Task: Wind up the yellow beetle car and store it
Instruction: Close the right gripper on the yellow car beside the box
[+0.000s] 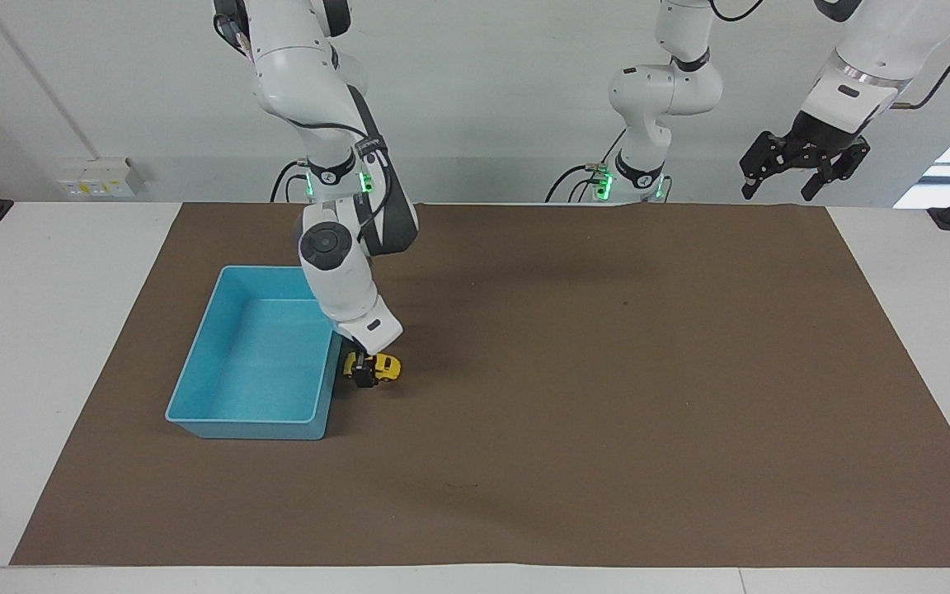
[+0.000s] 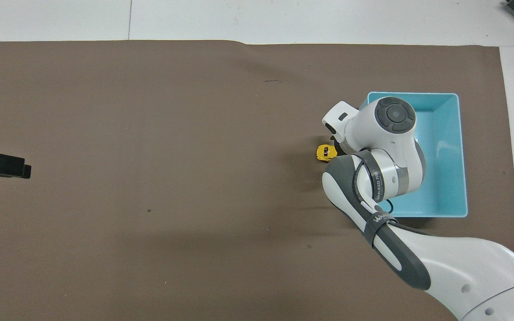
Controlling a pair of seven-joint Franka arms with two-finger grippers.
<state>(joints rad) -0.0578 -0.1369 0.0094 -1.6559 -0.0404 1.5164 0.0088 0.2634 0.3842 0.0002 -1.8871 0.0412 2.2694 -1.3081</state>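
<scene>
Black fingers of the right gripper (image 1: 364,371) straddle the yellow beetle car (image 1: 383,367); whether they grip it cannot be told. Car sits on the brown mat (image 1: 607,412), just beside the light-blue bin (image 1: 195,417). Left gripper (image 1: 801,165) waits, spread wide, high over the mat's end away from the bin.

My right arm is bent steeply down, right gripper (image 1: 364,374) low at the yellow beetle car (image 1: 384,367), fingers astride it. My left arm waits raised, left gripper (image 1: 801,163) spread wide, well apart from the car.
</scene>
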